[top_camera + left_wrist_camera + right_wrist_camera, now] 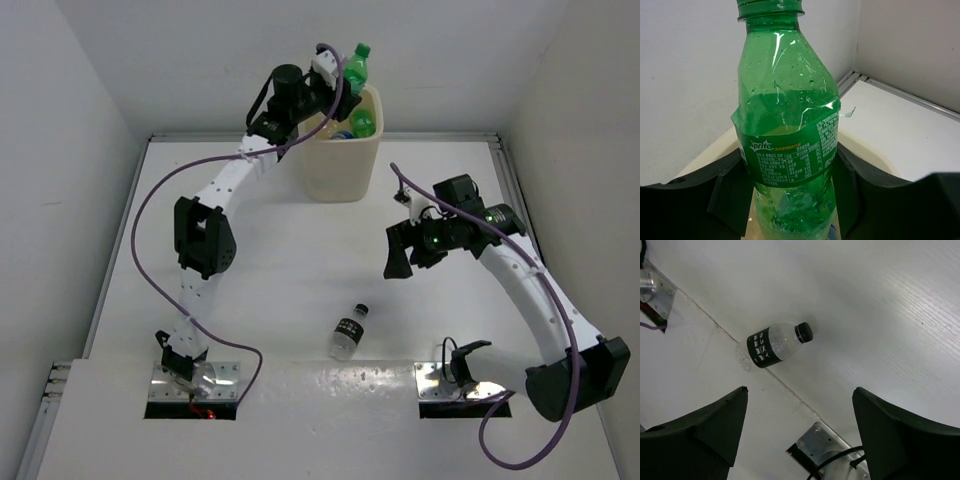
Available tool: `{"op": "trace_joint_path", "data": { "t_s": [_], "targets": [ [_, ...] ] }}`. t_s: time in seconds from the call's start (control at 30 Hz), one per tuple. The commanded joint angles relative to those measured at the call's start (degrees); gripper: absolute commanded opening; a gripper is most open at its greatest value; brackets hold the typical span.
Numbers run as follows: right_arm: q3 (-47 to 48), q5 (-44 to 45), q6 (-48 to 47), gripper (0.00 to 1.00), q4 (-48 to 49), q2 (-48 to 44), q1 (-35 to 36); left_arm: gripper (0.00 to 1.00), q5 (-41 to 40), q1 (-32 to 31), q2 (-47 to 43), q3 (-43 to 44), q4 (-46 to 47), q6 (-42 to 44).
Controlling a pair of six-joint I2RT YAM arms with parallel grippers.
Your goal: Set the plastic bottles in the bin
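My left gripper (343, 76) is shut on a green Sprite bottle (357, 62) and holds it upright above the cream bin (340, 165) at the back of the table. In the left wrist view the bottle (785, 125) fills the gap between my black fingers (727, 195), with the bin's rim (867, 152) below. A second green bottle (363, 123) and something blue lie inside the bin. A clear bottle with a dark label and black cap (350, 332) lies on the table near the front; it also shows in the right wrist view (771, 347). My right gripper (408, 256) (800, 392) is open and empty, above the table, apart from that bottle.
White walls close in the table on the left, back and right. Metal base plates (195, 385) (455, 385) sit at the near edge, both also in the right wrist view (817, 447). Purple cables (150, 200) loop along both arms.
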Motion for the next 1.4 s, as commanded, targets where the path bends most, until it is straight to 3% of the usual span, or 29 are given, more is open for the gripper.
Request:
{"op": "trace_joint_path", "data": {
  "t_s": [0.0, 0.07, 0.1, 0.2, 0.33, 0.43, 0.53, 0.67, 0.87, 1.13, 1.37],
  "targets": [
    [1.6, 3.1, -3.3, 0.83, 0.4, -0.9, 1.9, 0.51, 1.6, 1.6, -0.7, 4.7, 1.6, -4.3],
    [1.7, 4.4, -7.0, 0.83, 0.7, -1.3, 3.5, 0.75, 1.6, 2.2, -0.7, 5.2, -0.3, -5.1],
    [1.7, 6.7, -8.3, 0.83, 0.7, -1.4, 4.9, 0.99, 1.6, 2.2, -1.5, 5.2, -0.3, -5.1],
    [2.0, 11.8, -16.3, 0.85, 3.0, -1.7, 8.2, 0.99, 1.0, 2.8, -3.9, 4.4, -1.0, -5.1],
    [4.3, 11.9, -23.1, 0.85, 3.7, -0.1, 10.5, 0.99, 1.0, 3.9, -7.3, 4.4, -3.1, -4.6],
    [5.5, 12.7, -30.5, 0.86, 3.6, 1.2, 13.3, 0.99, 3.4, 6.6, -12.0, 1.9, -3.8, -9.0],
    [4.0, 14.2, -41.5, 0.86, 4.7, 1.7, 17.1, 0.99, 6.9, 10.1, -18.8, -5.5, -4.5, -10.9],
    [2.2, 13.6, -50.5, 0.86, 4.8, 3.4, 20.9, 0.99, 12.5, 16.2, -28.0, -21.4, -4.5, -12.3],
    [-1.3, 9.4, -54.5, 0.86, 2.4, 7.4, 30.0, 0.99, 16.8, 22.7, -39.7, -35.7, -4.5, -12.3],
    [-6.5, 11.3, -56.3, 0.89, 9.7, 13.1, 42.2, 0.99, 20.8, 27.9, -46.4, -43.8, -5.2, -14.0],
    [-9.8, 14.0, -57.8, 0.97, 17.4, 18.6, 47.8, 0.99, 23.8, 31.8, -49.0, -46.8, -5.2, -15.8]
  ]
}}
